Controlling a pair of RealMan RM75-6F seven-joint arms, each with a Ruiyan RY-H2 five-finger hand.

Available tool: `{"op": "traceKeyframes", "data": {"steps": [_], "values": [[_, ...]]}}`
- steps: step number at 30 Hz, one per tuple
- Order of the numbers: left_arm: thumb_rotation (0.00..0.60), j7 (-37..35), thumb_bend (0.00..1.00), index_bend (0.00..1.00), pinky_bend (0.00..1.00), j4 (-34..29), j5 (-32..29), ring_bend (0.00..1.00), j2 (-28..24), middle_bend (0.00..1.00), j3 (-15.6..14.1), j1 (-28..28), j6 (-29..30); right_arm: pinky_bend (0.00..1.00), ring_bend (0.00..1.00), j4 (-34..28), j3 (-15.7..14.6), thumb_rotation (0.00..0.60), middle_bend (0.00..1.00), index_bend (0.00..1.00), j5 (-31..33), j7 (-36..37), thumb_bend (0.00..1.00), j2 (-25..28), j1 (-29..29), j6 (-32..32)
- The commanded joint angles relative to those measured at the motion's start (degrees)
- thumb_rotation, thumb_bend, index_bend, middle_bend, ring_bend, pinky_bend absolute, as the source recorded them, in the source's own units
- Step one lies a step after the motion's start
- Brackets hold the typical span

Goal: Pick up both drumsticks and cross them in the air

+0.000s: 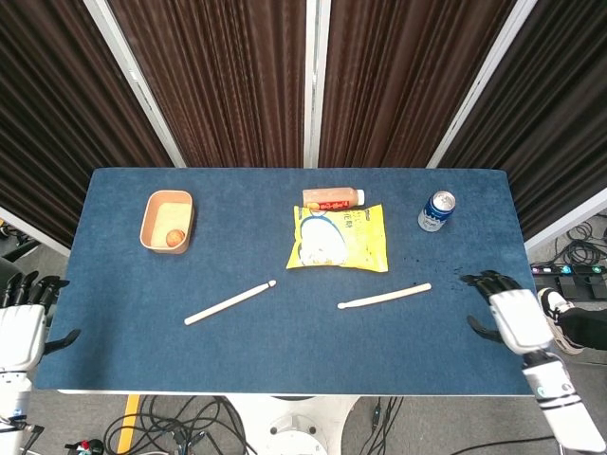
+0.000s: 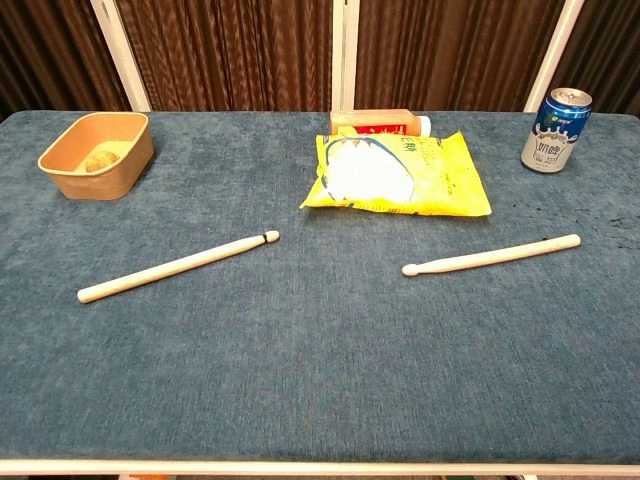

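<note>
Right hand (image 1: 507, 318) empty, fingers spread, over tabletop (image 1: 114, 284) right edge, near drumstick (image 1: 384, 297); left hand (image 1: 21, 327) empty, spread, off left edge.

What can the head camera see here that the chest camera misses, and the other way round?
Only the head view shows the robot's hands: the left hand off the table's left edge and the right hand over its right edge, both empty, plus floor cables. The chest view adds nothing new; it only gives a closer, lower look. Both show the left drumstick, the right drumstick, the yellow bag, the bottle, the can and the brown bowl on the blue table.
</note>
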State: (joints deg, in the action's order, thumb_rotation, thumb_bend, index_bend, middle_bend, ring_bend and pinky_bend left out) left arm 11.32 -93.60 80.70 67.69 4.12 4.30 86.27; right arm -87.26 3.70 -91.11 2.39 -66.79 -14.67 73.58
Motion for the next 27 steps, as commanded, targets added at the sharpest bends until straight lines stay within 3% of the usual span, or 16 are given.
{"op": "traceKeyframes", "data": {"steps": [1,10,18,27], "values": [[0.600,-0.04,0.04,0.25,0.07,0.04,0.16,0.08,-0.14,0.19,0.00,0.08,-0.07,0.29,0.21,5.10,0.84,0.600,0.37,0.32,-0.28,-0.86,0.19,-4.49,-5.70,-6.98],[0.600,-0.21,0.04,0.25,0.07,-0.16,-0.22,0.08,-0.53,0.19,-0.17,0.10,-0.75,0.31,0.25,19.25,0.99,0.600,0.44,0.40,0.65,-1.64,0.17,-15.85,-14.48,-17.37],[0.600,-0.53,0.04,0.25,0.07,-0.02,-0.74,0.08,-0.47,0.19,-0.28,0.19,-1.50,0.33,0.27,31.67,-0.75,0.600,0.47,0.43,0.11,-3.08,0.17,-23.94,-17.31,-19.34],[0.600,-0.88,0.04,0.25,0.07,0.35,-0.82,0.08,-0.33,0.19,-0.23,0.16,-1.50,0.33,0.29,36.80,-2.15,0.600,0.49,0.45,-0.24,-0.56,0.19,-27.13,-18.31,-18.54]]}}
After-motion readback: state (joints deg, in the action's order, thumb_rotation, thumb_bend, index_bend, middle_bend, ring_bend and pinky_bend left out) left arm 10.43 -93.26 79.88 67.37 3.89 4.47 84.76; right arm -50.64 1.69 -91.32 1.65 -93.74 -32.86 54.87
